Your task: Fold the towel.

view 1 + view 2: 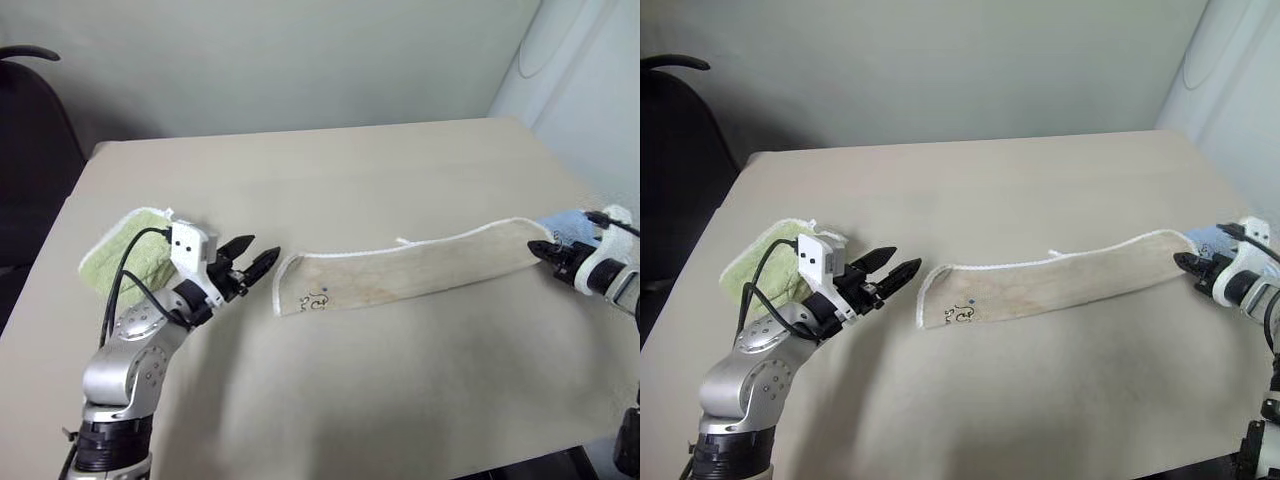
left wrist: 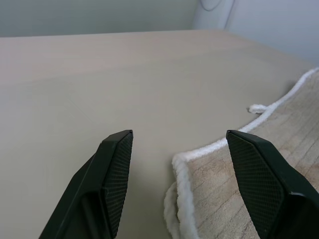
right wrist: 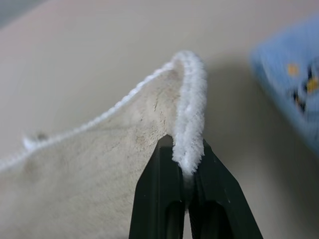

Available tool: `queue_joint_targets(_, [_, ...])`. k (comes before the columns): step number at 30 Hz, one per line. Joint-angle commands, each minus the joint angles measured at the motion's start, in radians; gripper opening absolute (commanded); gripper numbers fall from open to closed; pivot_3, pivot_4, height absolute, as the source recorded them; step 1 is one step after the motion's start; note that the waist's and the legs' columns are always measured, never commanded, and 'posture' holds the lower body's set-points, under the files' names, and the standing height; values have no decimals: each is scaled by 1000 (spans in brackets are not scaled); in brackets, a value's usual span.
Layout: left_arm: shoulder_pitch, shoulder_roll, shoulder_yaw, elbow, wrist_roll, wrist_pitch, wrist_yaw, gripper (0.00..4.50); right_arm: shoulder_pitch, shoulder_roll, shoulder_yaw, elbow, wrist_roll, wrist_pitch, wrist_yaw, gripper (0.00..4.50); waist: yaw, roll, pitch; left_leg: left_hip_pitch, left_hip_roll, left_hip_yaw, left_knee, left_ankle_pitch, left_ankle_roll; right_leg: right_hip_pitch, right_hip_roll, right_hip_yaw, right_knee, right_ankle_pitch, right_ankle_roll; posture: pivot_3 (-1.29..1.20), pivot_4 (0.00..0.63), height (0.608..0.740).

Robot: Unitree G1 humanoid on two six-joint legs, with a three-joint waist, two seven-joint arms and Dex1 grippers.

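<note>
1 towel (image 1: 410, 272) lies lengthwise left-right; right gripper (image 3: 185, 167) pinches its end, left gripper (image 1: 252, 263) wide.

I see a lime-green folded cloth (image 1: 128, 258) near the beige surface's (image 1: 330, 190) left edge, a light blue cloth (image 1: 568, 224) at its right, and a dark chair (image 1: 30, 160) beyond the left side.

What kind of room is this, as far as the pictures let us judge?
Probably an office or lab room set up for testing, though I cannot be sure: a plain beige table against a bare wall, a dark office chair beside it, and only cloths laid out, the towel among them.
</note>
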Motion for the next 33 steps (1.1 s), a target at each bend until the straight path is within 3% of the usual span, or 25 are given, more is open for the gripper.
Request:
queue_joint_targets(1, [-17, 0, -3, -13, 8, -22, -9, 3249, -21, -48, 128, -158, -83, -125, 110, 12, -4, 0, 0, 0, 0, 0, 0, 0, 0, 0, 0, 0, 0, 0, 0, 0, 150, 740])
queue_joint_targets(8, [-27, -19, -17, -16, 17, -26, -3, 3249, -69, -36, 475, -359, -307, -310, 254, 12, -5, 0, 0, 0, 0, -1, 1, -1, 0, 0, 1, 0, 0, -1, 1, 0, 150, 740])
queue_joint_targets(15, [-12, -39, -22, -40, 20, -26, 16, 3249, -115, 115, 621, -320, -408, -313, 247, 12, -3, 0, 0, 0, 1, -1, 1, -1, 0, 0, 1, 0, 0, 0, 1, 0, 150, 740])
queue_joint_targets(17, [-4, -43, -19, -51, 20, -24, 22, 3249, -115, 141, 619, -307, -403, -295, 255, 12, -1, 0, 0, -1, 1, -1, 1, -1, 0, 0, 0, 0, 0, 0, 1, 0, 150, 740])
queue_joint_targets(20, [9, -46, -16, -62, 17, -23, 29, 3249, -115, 158, 594, -298, -376, -261, 272, 773, -1, 0, 0, -1, 1, -1, 1, -1, 0, 0, 0, 0, 0, 0, 1, 0, 150, 740])
queue_joint_targets(28, [29, -38, -6, -78, 9, -15, 31, 3249, -69, 128, 367, -395, -171, -222, 363, 3456, 2, -1, 0, -1, 0, -1, 1, 1, -3, 0, 0, 0, 0, 0, 0, 0, 150, 740])
queue_joint_targets(31, [26, -42, 31, -72, -27, 2, 40, 3249, -59, 116, 245, -379, -84, -185, 365, 3358, 2, -2, 1, -1, 0, -1, 1, 6, -12, 0, 1, 0, -1, -1, 0, 0, 150, 740])
queue_joint_targets(33, [21, -48, 52, -68, -54, 17, 48, 3249, -71, 125, 200, -344, -55, -152, 341, 2821, 2, -3, 1, -1, 0, -1, 1, 7, -13, 0, 1, 0, -1, -1, 0, 0, 150, 740])
